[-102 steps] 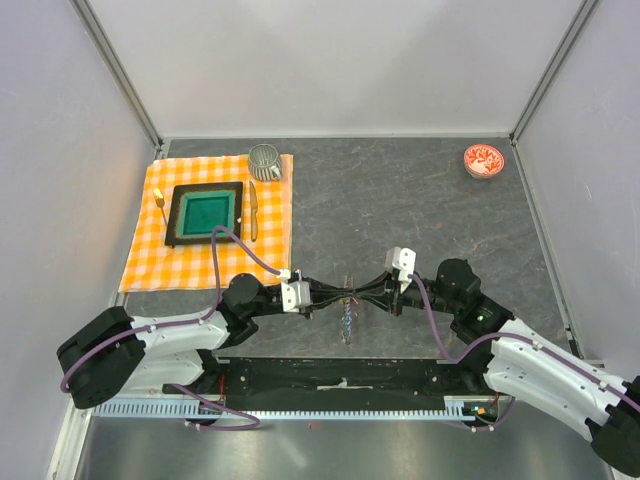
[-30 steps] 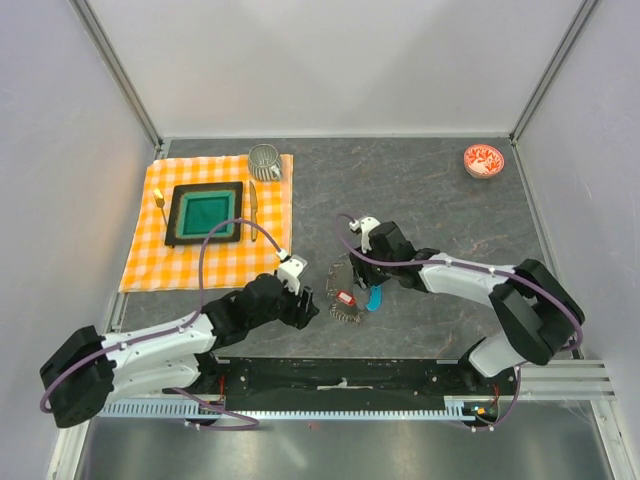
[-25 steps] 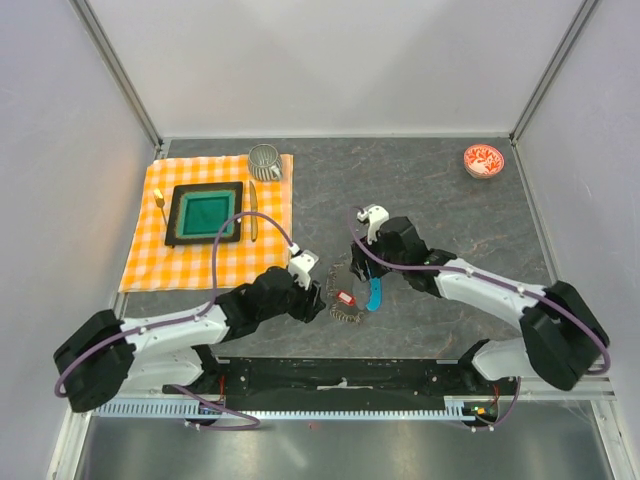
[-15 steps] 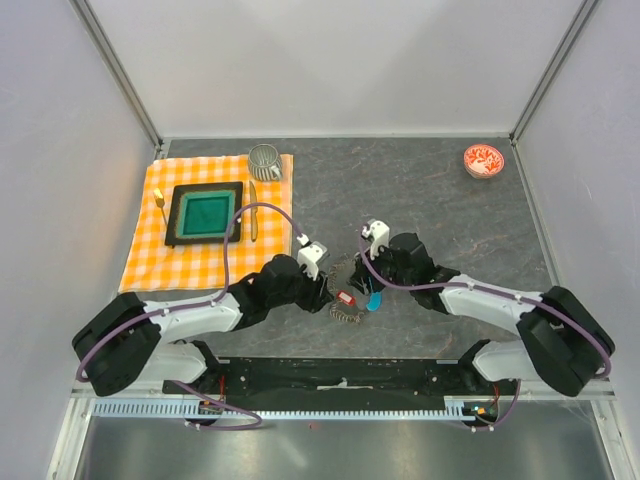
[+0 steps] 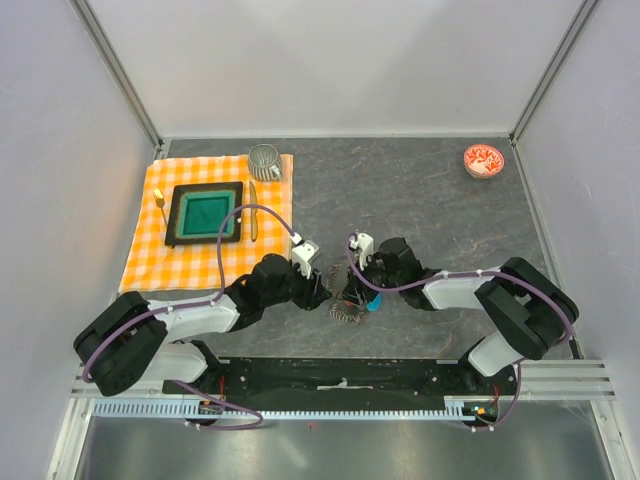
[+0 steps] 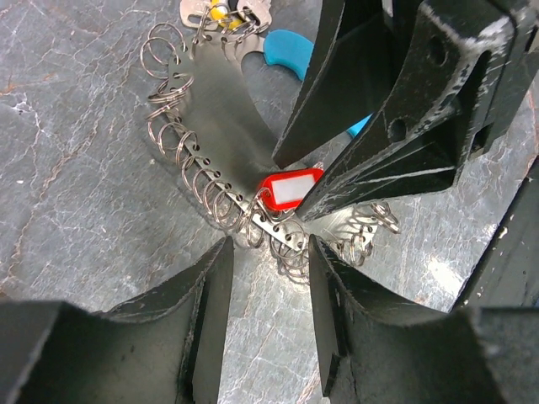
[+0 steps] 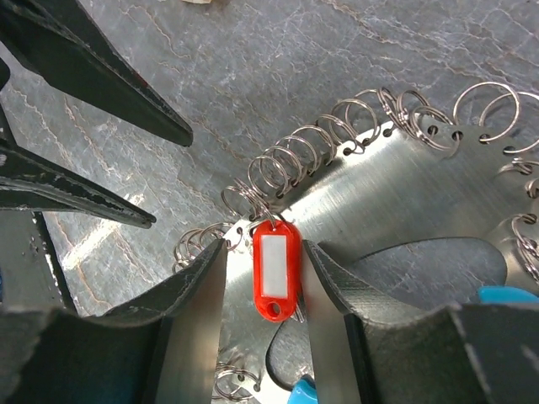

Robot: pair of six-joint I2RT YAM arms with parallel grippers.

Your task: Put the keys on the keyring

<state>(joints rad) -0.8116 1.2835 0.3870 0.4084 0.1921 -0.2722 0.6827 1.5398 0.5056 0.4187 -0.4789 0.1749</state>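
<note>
Threading stage: the right gripper (image 7: 263, 250), half-open and gripping nothing, straddles the red-tagged key (image 7: 275, 282) on the keyring (image 7: 404, 194) directly beneath, the left gripper (image 6: 269, 252) half-open, empty, just opposite; next, likely a clean pinch of the tag.

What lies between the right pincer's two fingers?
A red plastic key tag with a white label, on the ring-edged metal plate; right wrist view.

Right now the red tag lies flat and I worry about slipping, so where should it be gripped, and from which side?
Probably pinch the red tag across its two long edges, coming down from above at its free end. It lies flat on the metal plate, its far end at the rings; the right gripper straddles it so.
</note>
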